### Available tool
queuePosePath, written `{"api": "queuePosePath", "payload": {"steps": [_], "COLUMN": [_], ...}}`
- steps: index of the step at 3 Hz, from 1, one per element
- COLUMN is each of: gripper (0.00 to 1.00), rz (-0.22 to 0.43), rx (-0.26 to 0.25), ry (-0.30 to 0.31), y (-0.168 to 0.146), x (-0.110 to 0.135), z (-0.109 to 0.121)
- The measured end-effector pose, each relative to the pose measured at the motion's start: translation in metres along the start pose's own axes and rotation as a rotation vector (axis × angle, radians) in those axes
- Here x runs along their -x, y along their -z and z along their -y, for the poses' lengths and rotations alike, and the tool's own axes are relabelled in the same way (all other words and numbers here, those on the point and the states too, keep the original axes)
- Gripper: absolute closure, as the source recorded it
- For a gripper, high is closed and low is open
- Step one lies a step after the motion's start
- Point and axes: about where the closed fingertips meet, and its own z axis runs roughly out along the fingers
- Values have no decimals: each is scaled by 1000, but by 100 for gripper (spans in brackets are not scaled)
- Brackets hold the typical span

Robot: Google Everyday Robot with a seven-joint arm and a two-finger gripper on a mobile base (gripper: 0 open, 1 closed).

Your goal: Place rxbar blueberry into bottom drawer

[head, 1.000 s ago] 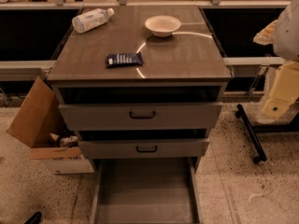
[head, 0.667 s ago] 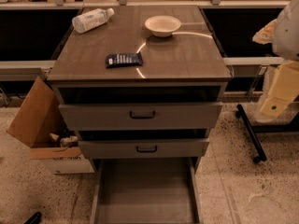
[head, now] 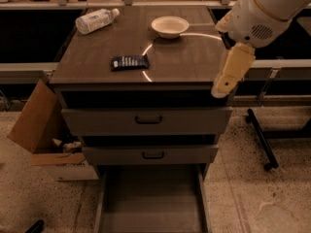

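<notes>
On the tabletop [head: 194, 57], towards its front left, lies the blueberry bar [head: 129, 62], flat, dark side up, untouched. Behind the bar and to its right stands a pale bowl [head: 169, 26]; behind the bar and to its left a clear bottle [head: 96, 20] lies on its side. Both are well apart from the bar. Below the bar, at the foot of the cabinet, the bottom drawer [head: 151, 203] is pulled out with a bare floor showing, under two shut drawers with black handles. Left of the bar and lower down, a cardboard box [head: 34, 115] sits on the floor.

Far to the right of the bar, the end effector [head: 227, 76] hangs over the front right corner of the tabletop, pointing down and towards the bar. It has no hold of the bar; it is open.

A second ago the arm [head: 262, 13] sat out at the right margin, clear of the cabinet; now it has swung in over the corner. The bar, bowl, bottle and drawers have not shifted. I judge that the reach for the bar has begun, with the pick-up and the drop into the drawer yet to come.
</notes>
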Motion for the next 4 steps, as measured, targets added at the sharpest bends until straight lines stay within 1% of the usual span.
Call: {"api": "queuePosePath", "payload": {"steps": [1,2,4], "gripper": [0,0,0], "rz": [81,81,263], "rx": [45,45,-7], "ry": [3,3,-4], "y": [-42,-42,-80], "x": [45,45,82], "z": [26,26,69]}}
